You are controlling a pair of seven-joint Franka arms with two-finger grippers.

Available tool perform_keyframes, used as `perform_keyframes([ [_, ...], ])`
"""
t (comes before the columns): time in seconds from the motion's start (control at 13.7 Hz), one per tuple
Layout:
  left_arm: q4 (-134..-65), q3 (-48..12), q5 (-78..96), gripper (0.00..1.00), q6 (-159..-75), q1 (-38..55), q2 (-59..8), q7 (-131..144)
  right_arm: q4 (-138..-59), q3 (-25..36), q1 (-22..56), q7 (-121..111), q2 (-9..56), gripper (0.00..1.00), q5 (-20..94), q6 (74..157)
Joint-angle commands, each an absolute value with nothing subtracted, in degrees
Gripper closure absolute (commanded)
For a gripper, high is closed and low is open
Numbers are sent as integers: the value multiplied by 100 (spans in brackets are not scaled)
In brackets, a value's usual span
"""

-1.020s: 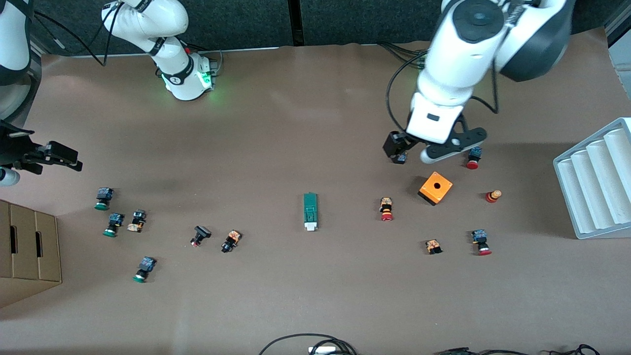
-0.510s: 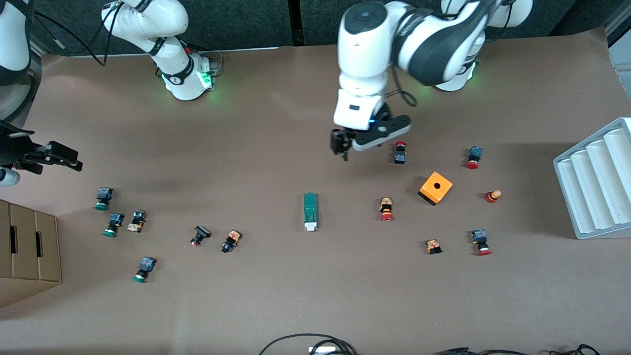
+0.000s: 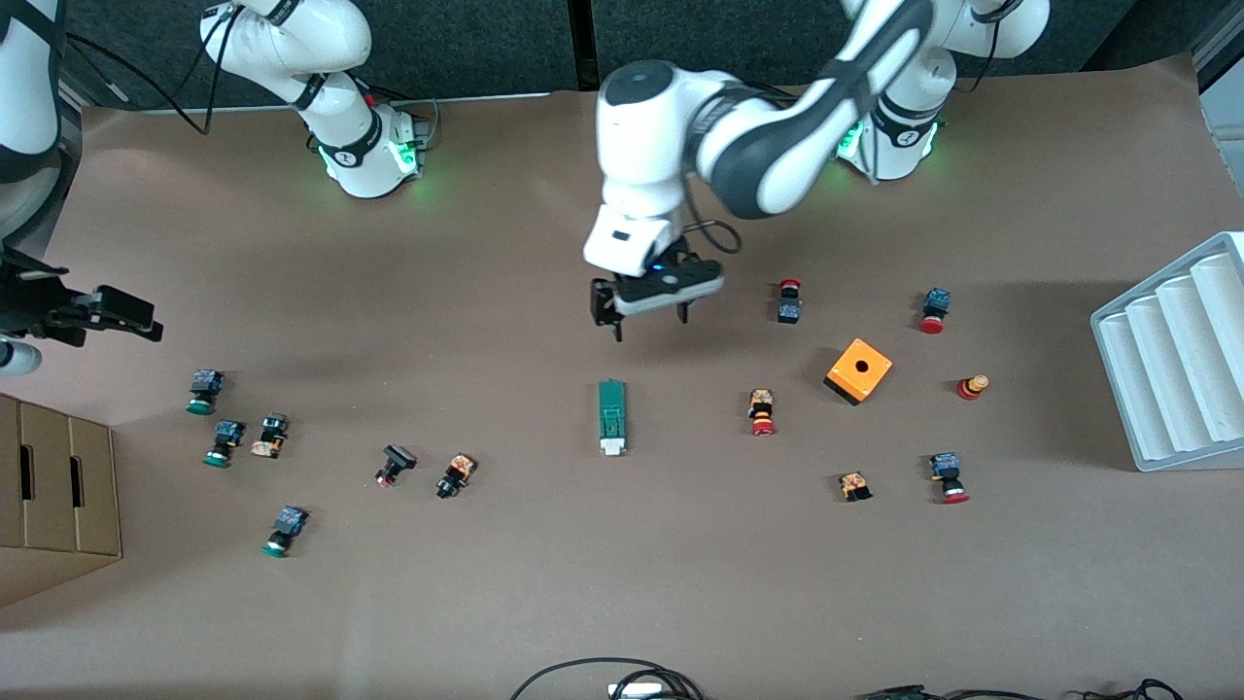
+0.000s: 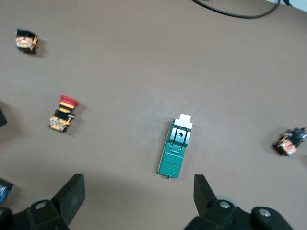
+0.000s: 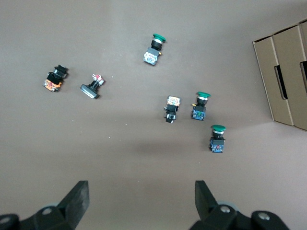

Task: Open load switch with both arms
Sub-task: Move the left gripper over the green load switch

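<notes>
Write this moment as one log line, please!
left tool: open, above table near load switch | right tool: open, waiting | load switch: untouched

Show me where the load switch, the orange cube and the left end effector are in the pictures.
load switch (image 3: 611,412): front view, middle of its green body.
orange cube (image 3: 859,370): front view, top face beside the hole.
left end effector (image 3: 651,324): front view, midway between its fingertips.

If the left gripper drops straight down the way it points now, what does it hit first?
Probably bare table. The left gripper, open, hangs over the brown surface just short of the load switch, whose dark green end sits between the fingers in the wrist view.
</notes>
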State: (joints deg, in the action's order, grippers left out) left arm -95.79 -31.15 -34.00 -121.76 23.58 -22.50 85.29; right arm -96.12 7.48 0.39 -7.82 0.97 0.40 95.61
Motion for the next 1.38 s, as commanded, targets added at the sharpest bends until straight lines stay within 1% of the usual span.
perform_keyframes([
  [0.0,-9492,-3076,-4120,0,-12208,2670,-2574,8963,-9527,747,35,-703,255,0,-35,9483],
  [0.36,-9510,-3076,-5631,0,-12208,3163,-3189,10219,-9545,747,61,-721,448,0,-26,9370],
  [0.51,-9545,-3076,-6281,0,-12234,3190,-3470,10371,-9510,730,79,-712,588,0,0,9395],
  [0.8,-9676,-3059,-7529,0,-12577,3234,-3867,11160,-8958,712,105,-485,1176,0,378,9317],
  [1.17,-9677,-3041,-9102,0,-12533,3261,-4367,12574,-8772,703,421,411,1450,0,439,9255],
  [1.31,-9686,-3006,-9552,0,-12411,3304,-4517,13128,-8579,712,684,1235,1669,0,623,9203],
])
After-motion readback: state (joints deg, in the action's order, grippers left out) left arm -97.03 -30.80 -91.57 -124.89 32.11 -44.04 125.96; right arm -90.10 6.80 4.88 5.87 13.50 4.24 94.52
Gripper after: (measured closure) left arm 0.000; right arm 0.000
